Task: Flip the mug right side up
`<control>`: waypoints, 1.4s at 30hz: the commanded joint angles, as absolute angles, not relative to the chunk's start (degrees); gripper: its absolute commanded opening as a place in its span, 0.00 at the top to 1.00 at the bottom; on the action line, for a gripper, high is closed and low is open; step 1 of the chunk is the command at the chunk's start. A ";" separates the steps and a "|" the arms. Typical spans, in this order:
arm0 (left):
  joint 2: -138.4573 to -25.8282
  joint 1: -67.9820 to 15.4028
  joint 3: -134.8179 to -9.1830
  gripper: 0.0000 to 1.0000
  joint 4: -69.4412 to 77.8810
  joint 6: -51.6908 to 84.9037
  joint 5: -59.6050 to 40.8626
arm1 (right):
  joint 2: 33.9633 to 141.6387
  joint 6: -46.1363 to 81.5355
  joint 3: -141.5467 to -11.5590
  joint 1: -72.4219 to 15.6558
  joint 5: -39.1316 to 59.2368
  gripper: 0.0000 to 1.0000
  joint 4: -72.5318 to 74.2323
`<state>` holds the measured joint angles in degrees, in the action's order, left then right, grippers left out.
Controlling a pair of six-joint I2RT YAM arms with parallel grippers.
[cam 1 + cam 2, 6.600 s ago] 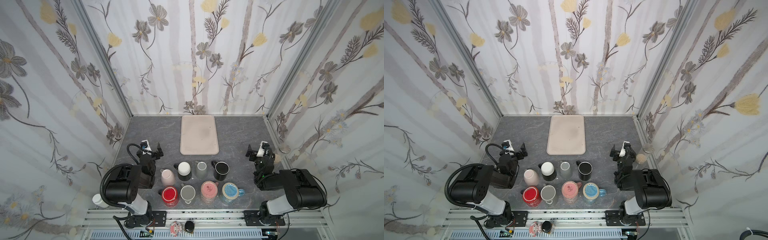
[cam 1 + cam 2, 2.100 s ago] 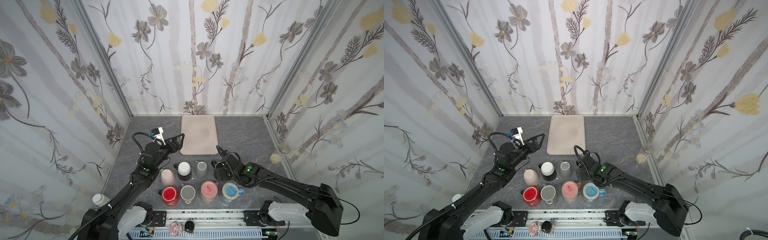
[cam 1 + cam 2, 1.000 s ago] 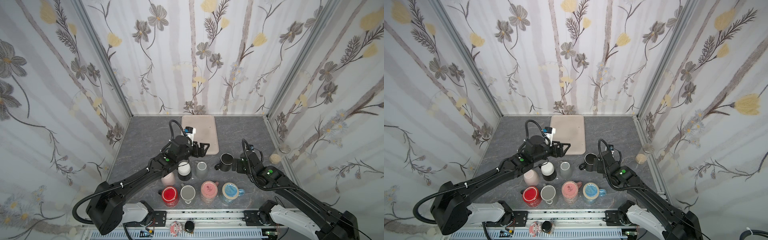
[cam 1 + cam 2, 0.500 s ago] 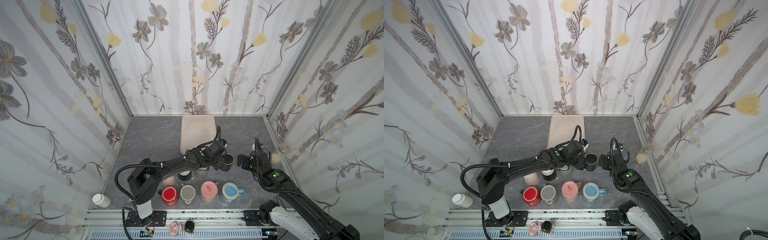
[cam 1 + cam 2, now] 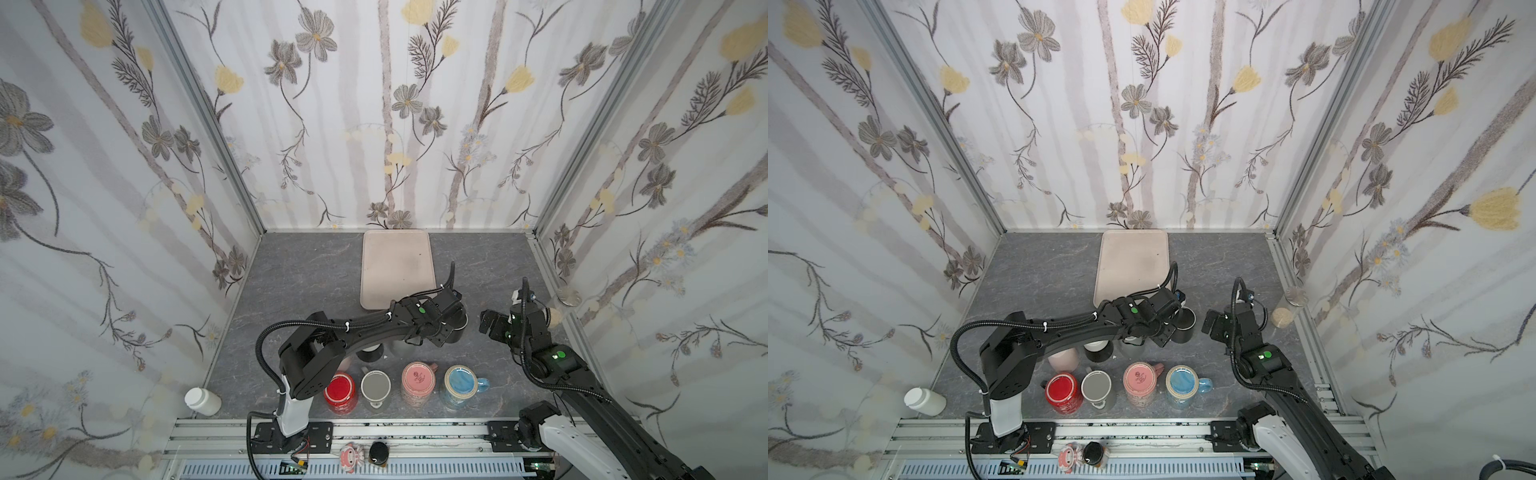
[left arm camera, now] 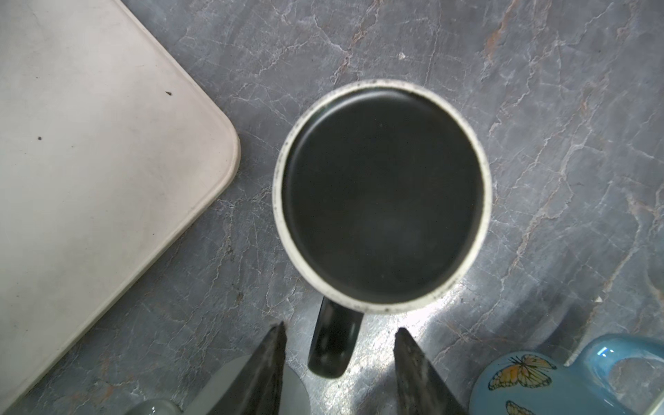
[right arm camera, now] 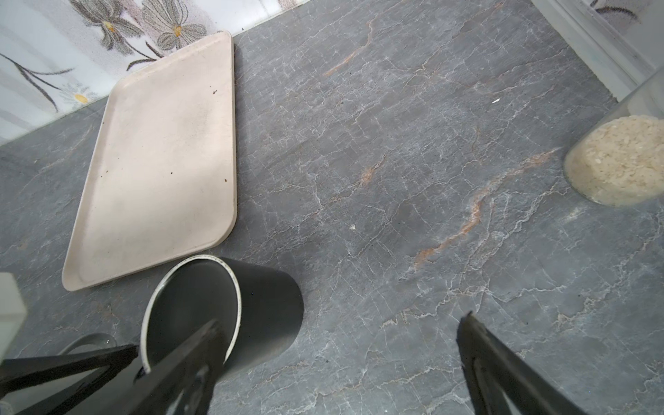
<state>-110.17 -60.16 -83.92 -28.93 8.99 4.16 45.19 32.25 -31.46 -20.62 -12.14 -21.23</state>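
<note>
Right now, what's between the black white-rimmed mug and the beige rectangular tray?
Left wrist view: only bare grey stone tabletop between black mug and beige tray.

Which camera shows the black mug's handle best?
The left wrist view: it looks straight down on the black mug, its handle whole between the left tool's fingers, untouched. In both top views the left arm hides the handle; the right wrist view shows the mug's side and rim, no handle.
</note>
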 commanded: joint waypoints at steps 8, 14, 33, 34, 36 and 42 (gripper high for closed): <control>-113.04 -60.21 -85.62 0.57 -28.32 7.25 9.10 | 44.41 32.16 -30.65 -19.91 -10.20 0.00 -18.37; -114.08 -60.21 -85.11 0.60 -27.04 6.82 9.13 | 44.39 32.06 -30.66 -19.60 -9.95 0.00 -18.37; -110.92 -60.27 -81.66 1.00 -19.22 5.33 11.18 | 43.28 31.09 -29.55 -19.34 -8.02 0.00 -16.13; -110.12 -60.29 -81.02 1.00 -18.05 5.28 11.65 | 42.80 31.10 -29.20 -19.41 -7.83 0.00 -15.18; -107.90 -60.30 -79.33 1.00 -15.16 5.04 11.70 | 41.62 31.27 -28.54 -19.40 -7.03 0.00 -13.14; -100.42 -59.16 -75.94 1.00 -7.21 5.26 11.50 | 35.55 30.35 -26.69 -19.38 -2.84 0.00 -4.11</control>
